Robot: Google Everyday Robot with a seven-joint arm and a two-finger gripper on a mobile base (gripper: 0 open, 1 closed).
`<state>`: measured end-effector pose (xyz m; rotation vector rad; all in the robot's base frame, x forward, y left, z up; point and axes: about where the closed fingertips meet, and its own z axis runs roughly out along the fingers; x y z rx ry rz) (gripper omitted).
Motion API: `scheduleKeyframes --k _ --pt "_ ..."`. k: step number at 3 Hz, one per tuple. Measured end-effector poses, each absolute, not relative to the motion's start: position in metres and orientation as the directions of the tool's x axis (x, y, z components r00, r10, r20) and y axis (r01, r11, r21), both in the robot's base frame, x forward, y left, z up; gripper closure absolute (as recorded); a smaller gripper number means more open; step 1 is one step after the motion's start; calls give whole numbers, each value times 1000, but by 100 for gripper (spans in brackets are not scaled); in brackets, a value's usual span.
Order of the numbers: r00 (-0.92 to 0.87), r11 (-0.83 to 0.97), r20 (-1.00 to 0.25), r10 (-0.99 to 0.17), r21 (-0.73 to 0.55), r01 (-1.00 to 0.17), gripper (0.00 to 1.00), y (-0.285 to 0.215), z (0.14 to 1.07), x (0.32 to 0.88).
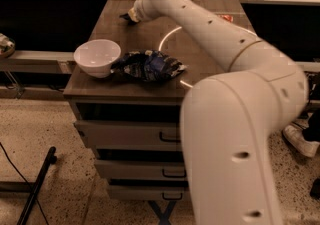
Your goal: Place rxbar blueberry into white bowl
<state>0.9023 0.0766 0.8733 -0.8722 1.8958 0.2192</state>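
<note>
Drawer cabinet [125,134] carries 1 white bowl [97,56] at its near-left edge. Blue chip bag [148,65] touches the bowl's right side. Beyond the bowl, the gripper [129,16] sits low over the tabletop; whether it is wide, narrow or holding the rxbar blueberry cannot be told.

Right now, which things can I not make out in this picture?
Dark tool, over the brown table's far part: camera view, too small to tell what it holds.
Dark navy snack bar: cannot be made out anywhere.
Red-orange soda can: mostly hidden by the white arm.
</note>
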Motion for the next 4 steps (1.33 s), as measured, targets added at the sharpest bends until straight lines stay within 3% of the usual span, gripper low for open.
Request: scheduleKeyframes --k 2,4 --pt "-206 680 -836 -509 -244 -691 98 27 965 811" --pt "-205 656 -830 -518 -231 -719 52 32 956 815"
